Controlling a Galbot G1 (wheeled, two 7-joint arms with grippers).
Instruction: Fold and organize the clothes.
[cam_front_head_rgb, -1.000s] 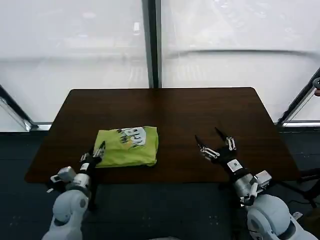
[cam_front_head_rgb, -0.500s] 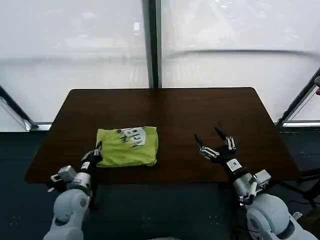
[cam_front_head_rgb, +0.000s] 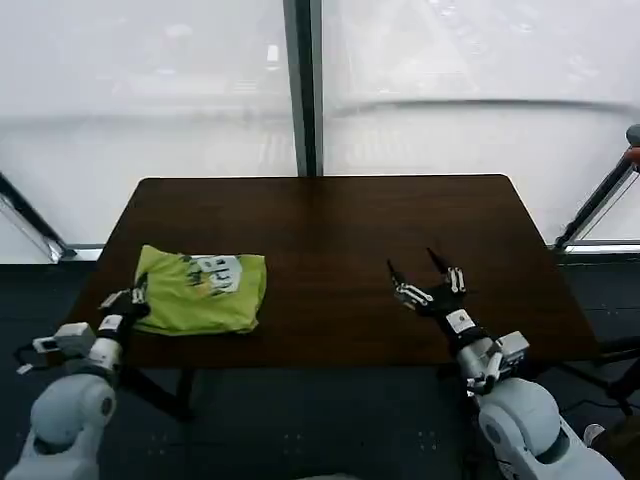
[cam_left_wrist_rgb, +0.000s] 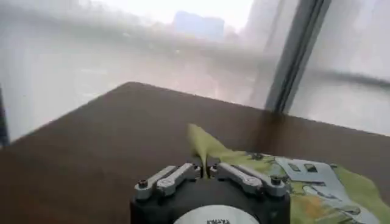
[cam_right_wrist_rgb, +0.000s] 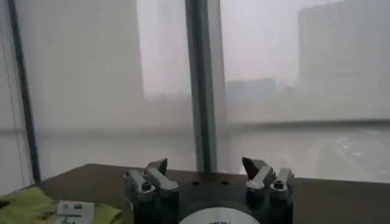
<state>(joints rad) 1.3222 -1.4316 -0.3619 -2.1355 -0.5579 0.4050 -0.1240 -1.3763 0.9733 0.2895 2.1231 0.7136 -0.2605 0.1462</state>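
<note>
The clothes are one folded lime yellow-green T-shirt (cam_front_head_rgb: 198, 291) with a white printed patch, lying at the table's front left. My left gripper (cam_front_head_rgb: 136, 297) is shut on the shirt's near left corner. In the left wrist view a peak of the shirt (cam_left_wrist_rgb: 205, 143) rises pinched between the left gripper (cam_left_wrist_rgb: 205, 171). My right gripper (cam_front_head_rgb: 428, 282) stands open above the table's front right, holding nothing. The right wrist view shows the right gripper (cam_right_wrist_rgb: 206, 171) with its jaws spread wide and the shirt (cam_right_wrist_rgb: 36, 204) far off to the side.
The dark brown table (cam_front_head_rgb: 340, 230) has bare wood across its middle and right. Its front edge (cam_front_head_rgb: 330, 357) runs just before both grippers. Frosted windows with a dark post (cam_front_head_rgb: 300, 90) stand behind.
My left gripper has dragged the folded shirt to the left along the table's front. The right gripper has barely moved.
</note>
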